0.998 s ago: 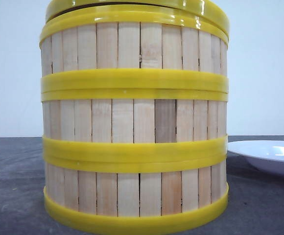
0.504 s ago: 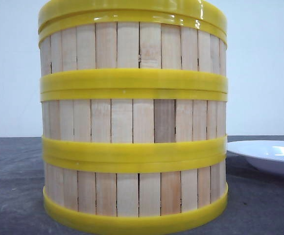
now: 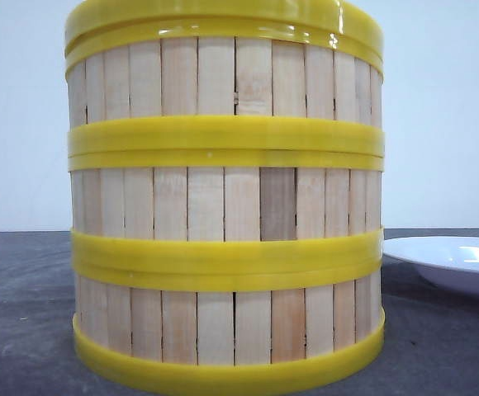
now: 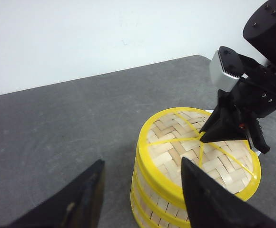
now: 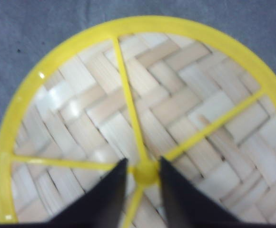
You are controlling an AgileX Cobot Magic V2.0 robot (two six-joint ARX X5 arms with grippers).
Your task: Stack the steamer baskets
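Steamer baskets [image 3: 223,206]: three alike are standing one on another as a straight column on the gray table [image 3: 25,313], close in front of the front camera, filling most of its picture. The long axis of the column is running straight up; the wooden slats are pointing up and down, and the yellow rims are lying level, not tilted.

Lid [image 4: 200,152]: a flat woven lid with a yellow rim and yellow spokes is sitting on the top basket, face up, covering it fully as far as I am seeing.

Knob [image 5: 145,172]: the small yellow knob is standing at the middle of the lid, where the spokes are meeting.

Right gripper [image 5: 142,190]: it is hanging over the lid centre, pointing down. Its two dark fingers [image 5: 104,199] are standing close on both sides of the knob. Whether they are pressing it or only standing beside it, I cannot tell.

Left gripper [image 4: 142,194]: it is waiting beside the column, above the table, with fingers spread wide and nothing between them.

Plate [image 3: 454,260]: a white plate is lying on the table to the right of the column, near it, partly cut by the picture edge.
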